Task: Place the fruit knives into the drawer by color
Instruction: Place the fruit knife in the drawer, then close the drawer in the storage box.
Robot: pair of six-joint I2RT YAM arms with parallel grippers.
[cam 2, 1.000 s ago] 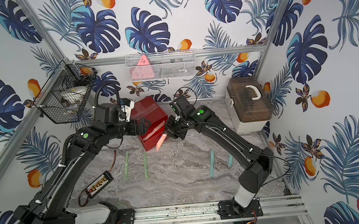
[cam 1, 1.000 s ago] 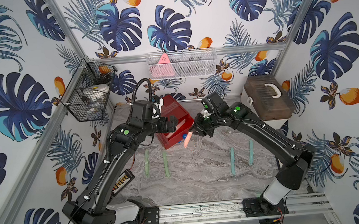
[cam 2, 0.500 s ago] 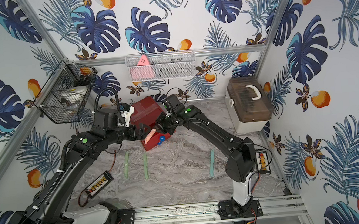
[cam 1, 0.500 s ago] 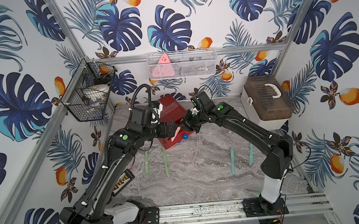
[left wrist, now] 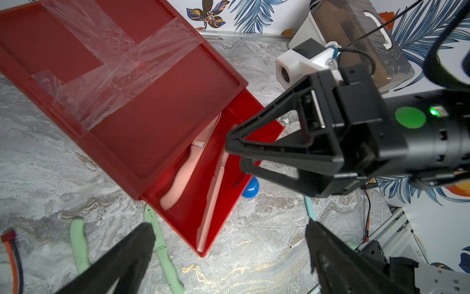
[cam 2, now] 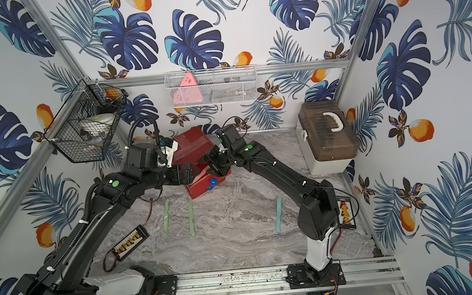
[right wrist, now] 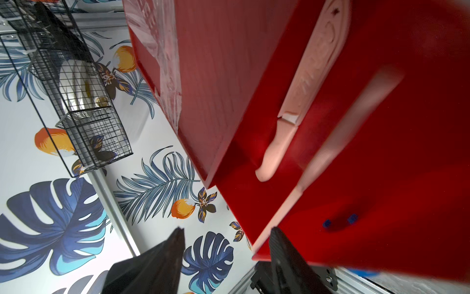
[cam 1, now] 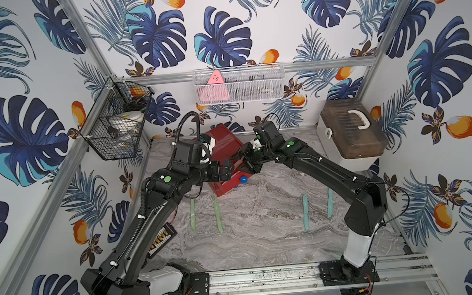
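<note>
In both top views the red chest (cam 1: 224, 142) stands at the back of the marbled surface (cam 1: 266, 239), turned at an angle. Its top drawer (cam 1: 226, 185) is pulled out toward the robot, with a blue knob (cam 1: 243, 179) on the front. The left end effector (cam 1: 226, 169) and right end effector (cam 1: 244, 160) meet over that open drawer from opposite sides. In front of the chest, toward the left arm, two green knives (cam 1: 193, 216) lie side by side. Farther from the chest, toward the right arm, lie two teal knives (cam 1: 305, 212). A white box (cam 1: 350, 132) with a brown lid sits well apart from the chest on the right arm's side. In the left wrist view, clear tape (left wrist: 122, 58) crosses the chest's top. Two pink knives (left wrist: 180, 183) lie lengthwise in the top drawer, one partly under the chest's top and one along the drawer's front wall. The right end effector's fingers (left wrist: 229, 147) stand apart over that second knife's far end, clamping nothing. The left end effector's own fingers (left wrist: 132, 254) are spread wide and released, in front of the chest. One green knife carries raised lettering too small to read. In the right wrist view, one pink knife is sharp, with an embossed blade pattern that cannot be read. The other is a blur whose end lies just beside one of the parted fingers (right wrist: 287, 264).
</note>
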